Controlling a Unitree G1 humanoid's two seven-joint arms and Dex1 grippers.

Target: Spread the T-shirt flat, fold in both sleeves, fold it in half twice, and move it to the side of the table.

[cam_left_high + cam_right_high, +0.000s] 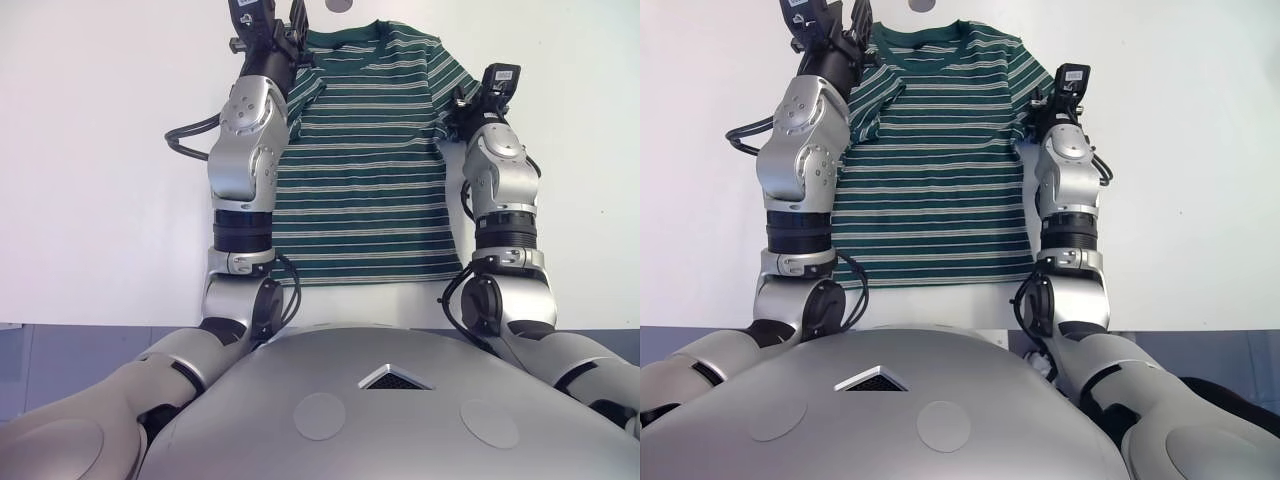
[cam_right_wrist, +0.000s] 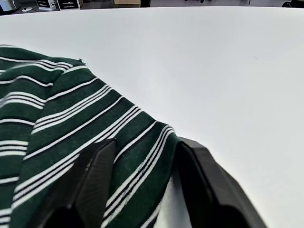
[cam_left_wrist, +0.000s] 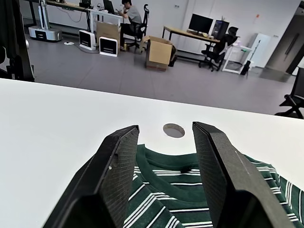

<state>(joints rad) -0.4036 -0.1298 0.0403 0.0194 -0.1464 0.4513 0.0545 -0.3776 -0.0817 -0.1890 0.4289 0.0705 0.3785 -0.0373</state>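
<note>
A green T-shirt (image 1: 365, 170) with white stripes lies spread on the white table (image 1: 90, 200), collar at the far side. My left gripper (image 3: 165, 129) hangs open above the shirt's left shoulder beside the collar (image 3: 183, 164), with nothing between its fingers; in the head view the left gripper (image 1: 275, 20) is near the table's far edge. My right gripper (image 2: 147, 145) is open and low over the right sleeve (image 2: 95, 133), whose hem lies between the two fingers. The left sleeve lies folded in over the shirt.
A small round hole (image 3: 174, 130) sits in the table just beyond the collar. Bare white table stretches to both sides of the shirt. The front edge (image 1: 100, 322) runs close to the shirt's hem. Desks and a cardboard box (image 3: 159, 53) stand far behind.
</note>
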